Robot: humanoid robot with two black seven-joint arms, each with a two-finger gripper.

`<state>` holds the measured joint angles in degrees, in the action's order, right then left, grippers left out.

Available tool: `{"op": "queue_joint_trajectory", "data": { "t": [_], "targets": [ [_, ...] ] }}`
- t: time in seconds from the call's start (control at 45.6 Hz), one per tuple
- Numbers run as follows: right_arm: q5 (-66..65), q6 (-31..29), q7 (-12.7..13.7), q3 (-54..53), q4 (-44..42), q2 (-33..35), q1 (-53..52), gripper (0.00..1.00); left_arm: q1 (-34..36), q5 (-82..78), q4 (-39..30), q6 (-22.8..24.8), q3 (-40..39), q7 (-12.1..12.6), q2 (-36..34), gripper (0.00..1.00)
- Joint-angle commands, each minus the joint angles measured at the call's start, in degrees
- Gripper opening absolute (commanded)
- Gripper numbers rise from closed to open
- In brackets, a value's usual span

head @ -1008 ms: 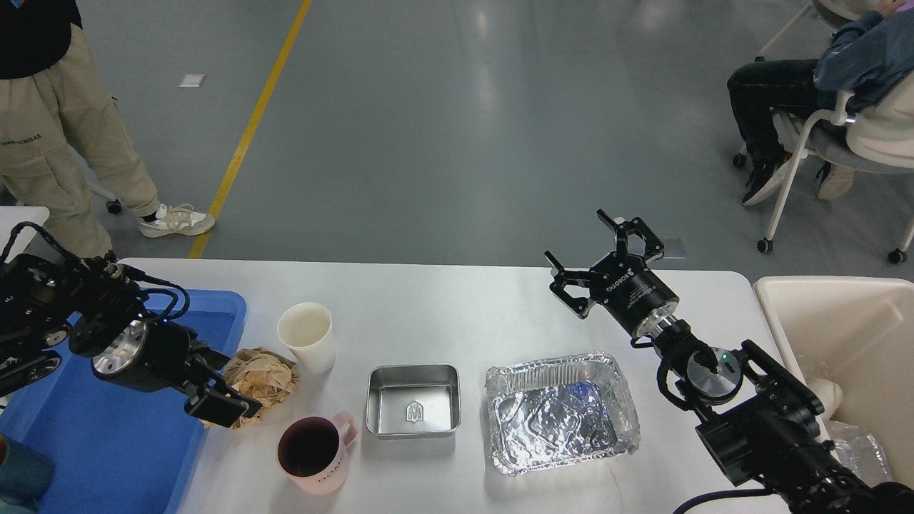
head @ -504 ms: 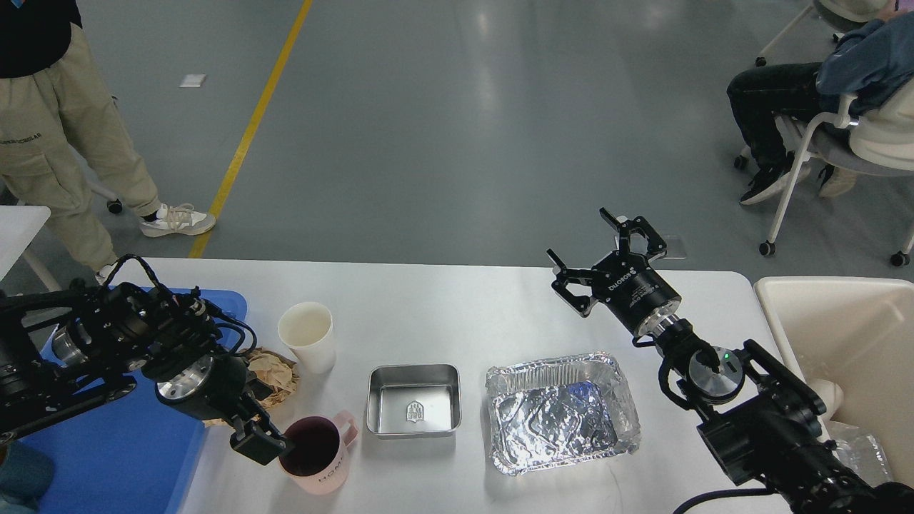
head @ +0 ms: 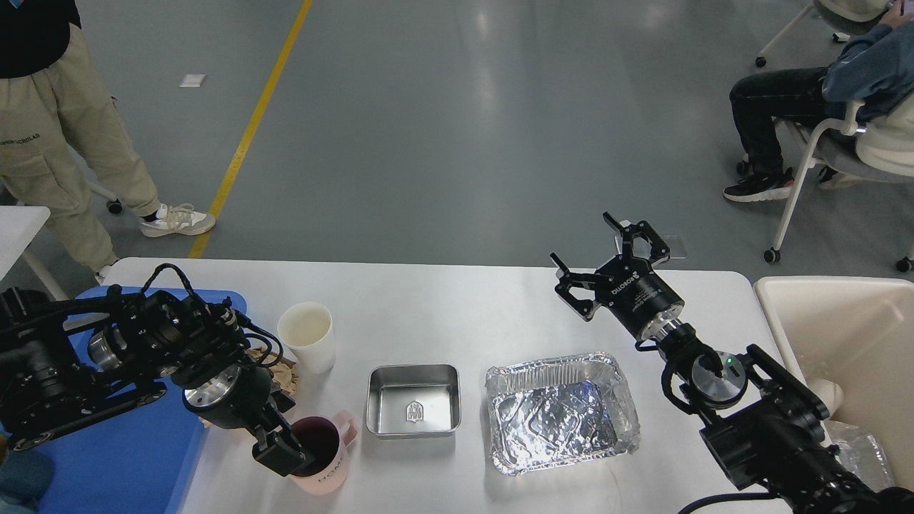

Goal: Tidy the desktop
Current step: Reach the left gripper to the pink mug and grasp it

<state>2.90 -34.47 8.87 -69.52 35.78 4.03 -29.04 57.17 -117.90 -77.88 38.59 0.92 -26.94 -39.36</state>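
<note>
The white desktop (head: 443, 314) holds a white paper cup (head: 307, 335), a crumpled brown paper (head: 284, 373) mostly hidden behind my left arm, a pink mug (head: 325, 460) with a dark inside, a small steel tray (head: 414, 400) and a foil tray (head: 560, 410). My left gripper (head: 284, 450) is down at the mug's left rim, with a finger over the opening; its two fingers cannot be told apart. My right gripper (head: 607, 260) is open and empty, held above the far right part of the desktop, beyond the foil tray.
A blue plastic tray (head: 107, 464) lies at the left end under my left arm. A cream-coloured bin (head: 857, 335) stands off the right end. One person (head: 57, 143) stands at the back left, and another (head: 821, 93) sits on a wheeled chair at the back right.
My left gripper has moved right and toward the front, from the crumpled paper to the pink mug's rim. The right gripper has barely shifted.
</note>
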Motion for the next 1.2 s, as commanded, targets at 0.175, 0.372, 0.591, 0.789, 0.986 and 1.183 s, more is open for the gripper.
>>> {"op": "queue_joint_trajectory", "data": {
  "t": [0.175,0.372,0.591,0.789,0.986,1.183],
  "targets": [
    [0.0,-0.3,0.0,-0.3,0.1,0.1,0.7,1.00,0.0,-1.5,3.3,-0.4,0.3,0.0,2.7,0.94],
    [0.0,-0.3,0.0,-0.3,0.9,0.2,0.8,1.00,0.0,-1.6,3.9,-0.6,1.0,0.0,3.0,0.90],
    [0.0,-0.3,0.0,-0.3,0.9,0.2,0.8,1.00,0.0,-1.7,3.9,-0.6,1.5,-0.4,3.1,0.73],
    [0.0,-0.3,0.0,-0.3,0.9,0.2,0.8,1.00,0.0,-2.9,4.1,-0.6,1.5,-0.5,3.3,0.44],
    [0.0,-0.3,0.0,-0.3,0.9,0.2,0.8,1.00,0.0,-3.6,4.1,-0.6,2.3,-0.8,3.1,0.24],
    [0.0,-0.3,0.0,-0.3,0.9,0.2,1.0,1.00,0.1,-4.2,4.2,-0.6,2.3,-1.8,3.1,0.13]
  ]
}}
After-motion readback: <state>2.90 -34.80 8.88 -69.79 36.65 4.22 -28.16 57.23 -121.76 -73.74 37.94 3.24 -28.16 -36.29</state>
